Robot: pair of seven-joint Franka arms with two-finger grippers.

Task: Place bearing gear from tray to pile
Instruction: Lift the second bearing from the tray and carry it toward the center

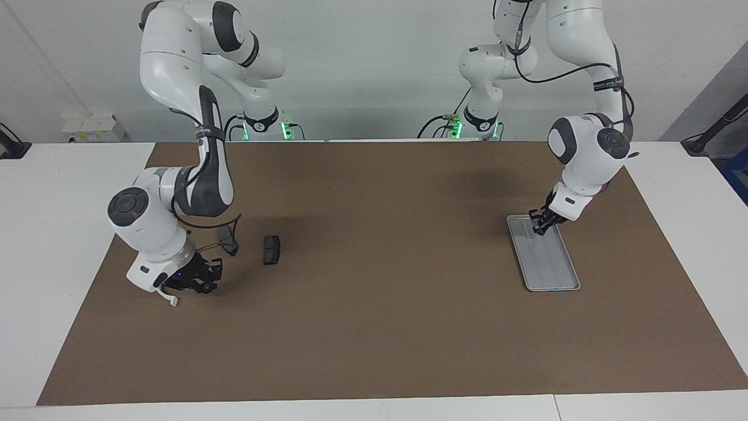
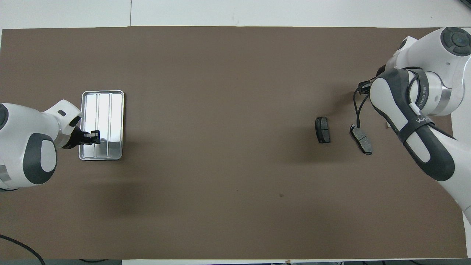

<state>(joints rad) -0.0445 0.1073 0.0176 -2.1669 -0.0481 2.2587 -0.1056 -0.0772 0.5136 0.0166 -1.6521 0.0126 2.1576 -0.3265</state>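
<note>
A white table (image 1: pixel 70 193) carries a brown mat (image 1: pixel 385 327), with a metal tray (image 1: pixel 552 269) near the left arm's end and two dark pads (image 1: pixel 272 249) near the right arm's end.

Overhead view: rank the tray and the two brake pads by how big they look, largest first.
1. The tray, clearly largest.
2. The brake pad nearer the right arm's end and the other brake pad: too alike to rank; one lies angled.

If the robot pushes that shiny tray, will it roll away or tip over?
Probably neither. The tray lies flat and shallow on the brown mat, so it would likely slide. Its smooth metal looks stiff and maybe slippery to grip.
</note>
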